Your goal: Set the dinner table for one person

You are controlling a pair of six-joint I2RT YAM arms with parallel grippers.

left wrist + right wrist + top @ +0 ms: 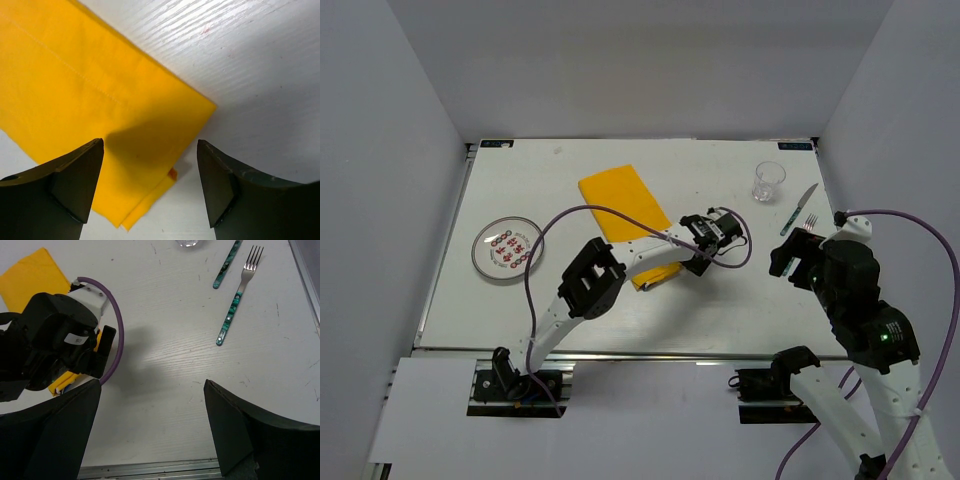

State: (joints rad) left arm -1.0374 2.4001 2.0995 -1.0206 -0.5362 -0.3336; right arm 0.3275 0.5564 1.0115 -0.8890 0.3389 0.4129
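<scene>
- Jaws of the left gripper (150, 150) stood wide apart and held nothing. The gripper hung just over one corner of the folded yellow napkin (75, 90).
- The right gripper (152, 390) was also wide open and empty, above bare white surface at the right side.
- The dinner table (720, 310) filled the space in front of both arms, between the white walls. Its metal rail (620, 353) ran along the near edge.
- The napkin lay tilted near the middle of the table, and the left arm crossed over its near end.
- A round plate (504, 249) with small red marks sat at the left side, well apart from the napkin.
- A clear glass (769, 181) stood at the far right.
- A fork (239, 295) and a knife (227, 262), both with green handles, lay near the glass, side by side and not touching.
</scene>
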